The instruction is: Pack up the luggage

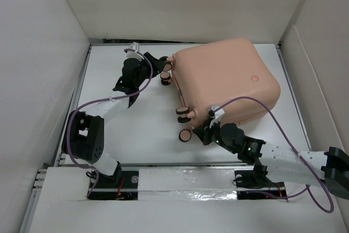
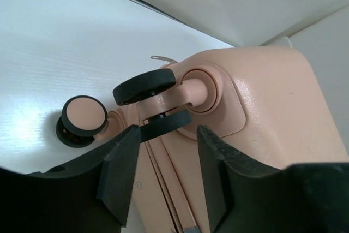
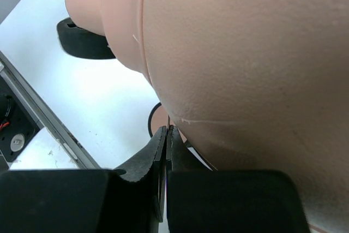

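The salmon-pink luggage [image 1: 229, 77] lies closed and flat on the white table, its round button mark [image 1: 254, 78] facing up. Its caster wheels [image 1: 184, 114] point left. My left gripper [image 1: 158, 63] is open at the far-left corner. In the left wrist view its jaws [image 2: 166, 135] straddle the shell seam and zipper [image 2: 161, 184] just below a double black wheel [image 2: 146, 87], holding nothing. My right gripper [image 1: 204, 132] is at the near-left corner. In the right wrist view [image 3: 167, 130] it is shut on a thin zipper pull under the shell [image 3: 245, 53].
White walls enclose the table [image 1: 131, 129] on the left, back and right. A loose-looking pink wheel [image 1: 185, 135] sits by the right gripper. Purple cables loop from both arms. The metal rail with the arm bases [image 1: 180, 181] runs along the near edge.
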Tool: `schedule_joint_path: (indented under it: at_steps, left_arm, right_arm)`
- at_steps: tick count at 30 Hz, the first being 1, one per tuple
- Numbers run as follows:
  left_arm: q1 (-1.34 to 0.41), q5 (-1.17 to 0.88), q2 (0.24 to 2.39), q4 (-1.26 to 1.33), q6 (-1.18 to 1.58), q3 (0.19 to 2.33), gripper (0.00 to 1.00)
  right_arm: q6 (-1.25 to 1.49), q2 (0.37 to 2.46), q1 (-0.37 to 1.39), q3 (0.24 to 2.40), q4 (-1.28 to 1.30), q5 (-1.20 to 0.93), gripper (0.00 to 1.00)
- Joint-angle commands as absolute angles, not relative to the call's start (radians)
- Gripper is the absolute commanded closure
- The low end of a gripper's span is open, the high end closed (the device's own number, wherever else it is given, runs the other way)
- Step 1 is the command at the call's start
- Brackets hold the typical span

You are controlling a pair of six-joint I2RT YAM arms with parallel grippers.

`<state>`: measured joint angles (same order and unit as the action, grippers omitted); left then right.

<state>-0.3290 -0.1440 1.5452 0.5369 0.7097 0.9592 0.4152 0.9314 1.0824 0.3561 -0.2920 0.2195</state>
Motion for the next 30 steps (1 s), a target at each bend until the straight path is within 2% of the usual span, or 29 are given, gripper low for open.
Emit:
schedule_joint_path:
  at_steps: [1, 3, 4, 5, 9, 13, 18, 30]
  left_arm:
    - [-0.308, -0.181, 1.506, 0.594, 0.644, 0.960, 0.57]
    - [-0.298, -0.215, 1.526, 0.586, 0.664, 0.975, 0.50]
    - [-0.287, -0.218, 1.534, 0.586, 0.678, 0.983, 0.42]
    - [-0.287, -0.221, 1.549, 0.577, 0.678, 0.997, 0.41]
    - [-0.287, -0.219, 1.598, 0.555, 0.579, 1.118, 0.41]
    - [-0.267, -0.357, 1.693, 0.559, 0.318, 1.233, 0.39]
    - [-0.256, -0.491, 1.818, 0.267, 0.042, 1.463, 0.34]
    - [-0.247, -0.704, 1.974, -0.144, -0.176, 1.750, 0.34]
  right_arm:
    - [0.446, 0.936, 1.114, 0.383, -0.457, 0.077, 1.00]
    - [0.445, 0.940, 1.114, 0.385, -0.462, 0.072, 1.00]
    - [0.445, 0.940, 1.114, 0.385, -0.462, 0.069, 1.00]
    - [0.445, 0.939, 1.114, 0.385, -0.460, 0.066, 1.00]
    - [0.446, 0.934, 1.114, 0.380, -0.457, 0.058, 1.00]
    - [0.445, 0.939, 1.114, 0.377, -0.460, 0.060, 1.00]
    - [0.442, 0.963, 1.114, 0.374, -0.479, 0.054, 1.00]
    - [0.431, 0.887, 1.103, 0.357, -0.408, 0.081, 1.00]
